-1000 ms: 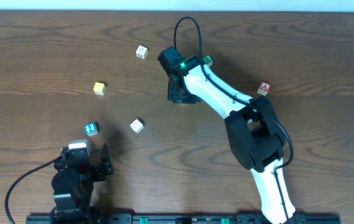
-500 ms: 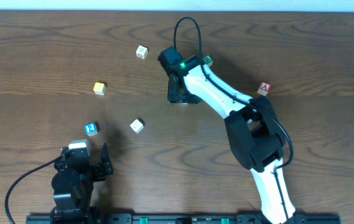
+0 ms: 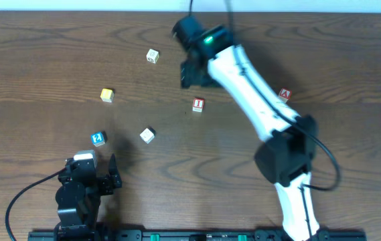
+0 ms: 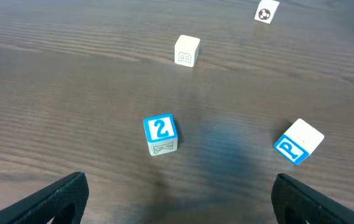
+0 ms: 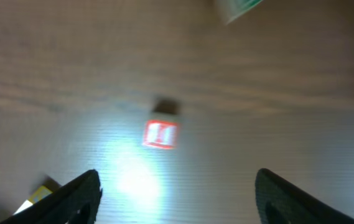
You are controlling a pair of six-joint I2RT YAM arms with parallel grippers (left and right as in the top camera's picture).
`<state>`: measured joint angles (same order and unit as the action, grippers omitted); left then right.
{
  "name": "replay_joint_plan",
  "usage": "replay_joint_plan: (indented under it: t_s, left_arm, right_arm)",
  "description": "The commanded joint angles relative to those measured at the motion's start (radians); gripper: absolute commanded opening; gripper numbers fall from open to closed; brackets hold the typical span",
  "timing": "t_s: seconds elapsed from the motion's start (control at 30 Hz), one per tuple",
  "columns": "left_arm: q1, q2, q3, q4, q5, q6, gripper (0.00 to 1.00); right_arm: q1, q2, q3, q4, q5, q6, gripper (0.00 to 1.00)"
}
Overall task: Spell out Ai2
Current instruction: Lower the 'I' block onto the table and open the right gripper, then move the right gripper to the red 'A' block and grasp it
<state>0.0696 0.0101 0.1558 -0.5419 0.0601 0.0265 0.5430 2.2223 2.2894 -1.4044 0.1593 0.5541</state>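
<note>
A red-and-white "i" block (image 3: 198,104) lies alone on the table; in the right wrist view this block (image 5: 160,134) is blurred, ahead of the fingers. My right gripper (image 3: 190,72) (image 5: 177,202) hangs open above and just behind it, holding nothing. The red "A" block (image 3: 284,94) sits to the right, beside the right arm. The blue "2" block (image 3: 98,138) (image 4: 160,134) rests at the front left, just ahead of my left gripper (image 3: 100,173) (image 4: 177,202), which is wide open and empty near the front edge.
A white block with a blue "P" face (image 3: 147,135) (image 4: 298,142) lies right of the "2". A yellow block (image 3: 107,95) and a white block (image 3: 152,55) lie farther back on the left. A green-edged block (image 5: 236,7) shows at the top of the right wrist view.
My right gripper has opened, let go of the "i" block and risen toward the back of the table. The block stays where it was set down. The left arm has not moved.
</note>
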Motion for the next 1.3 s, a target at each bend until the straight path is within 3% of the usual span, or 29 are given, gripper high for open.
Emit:
replay_joint_plan:
  t_s: [0.0,0.13,0.3,0.53,0.77,1.07,1.27]
  left_arm:
    - [0.004,-0.006,-0.011,0.004,-0.010,-0.004,0.95]
    - [0.004,-0.006,-0.011,0.004,-0.010,-0.004,0.96]
    - [0.004,-0.006,-0.011,0.004,-0.010,-0.004,0.95]
    - [0.004,-0.006,-0.011,0.004,-0.010,-0.004,0.95]
    - [0.004,-0.006,-0.011,0.004,-0.010,-0.004,0.95]
    - [0.004,-0.006,-0.011,0.004,-0.010,-0.004,0.95]
    - [0.004,-0.006,-0.011,0.004,-0.010,-0.004,0.95]
  right_arm:
    - [-0.085,-0.105,0.102,-0.060,0.158,-0.075,0.80]
    - [-0.257,-0.134,0.102,-0.129,0.117,-0.115,0.82]
    - [-0.445,-0.128,0.037,-0.148,0.094,-0.226,0.96]
    - [-0.649,-0.128,-0.196,-0.057,-0.150,-0.279,0.94]
    - [-0.569,-0.128,-0.476,0.182,-0.159,-0.124,0.95]
    - [-0.439,-0.127,-0.568,0.345,-0.058,-0.024,0.89]
    - [-0.480,-0.127,-0.597,0.406,-0.025,0.029,0.89]
